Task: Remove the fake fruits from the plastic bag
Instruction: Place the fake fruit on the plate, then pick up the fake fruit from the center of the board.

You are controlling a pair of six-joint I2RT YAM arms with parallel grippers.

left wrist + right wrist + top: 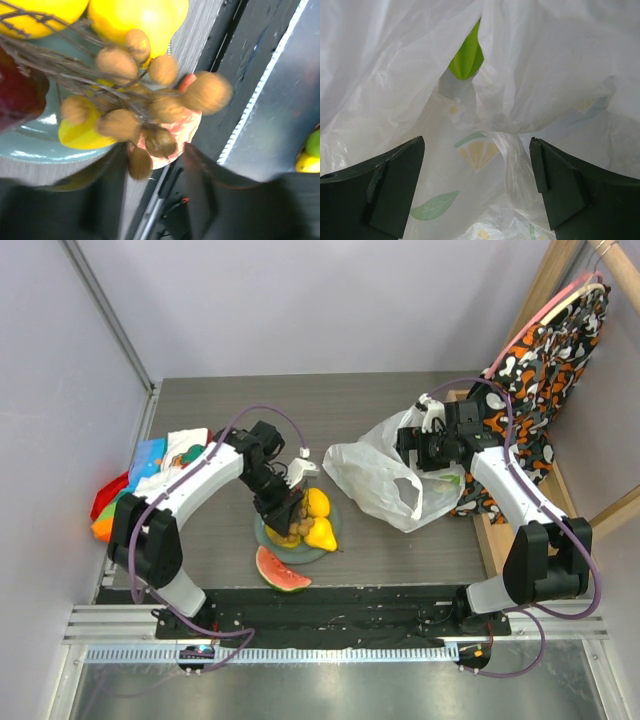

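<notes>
Right jaws gape at the bag point(370, 465), where a green piece point(466, 57) sits among folds they could pinch instead; left jaws, open above the bunch point(117, 122) on the plate point(35, 145), might knock it off.

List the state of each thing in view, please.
plastic bag: crumpled on the table, mouth gaping
green piece: inside the plastic bag
brown bunch: out, lying on the plate among the yellow fruits
yellow fruits: on the plate
watermelon slice: on the table beside the plate
left tool: open above the brown bunch
right tool: open at the plastic bag
</notes>
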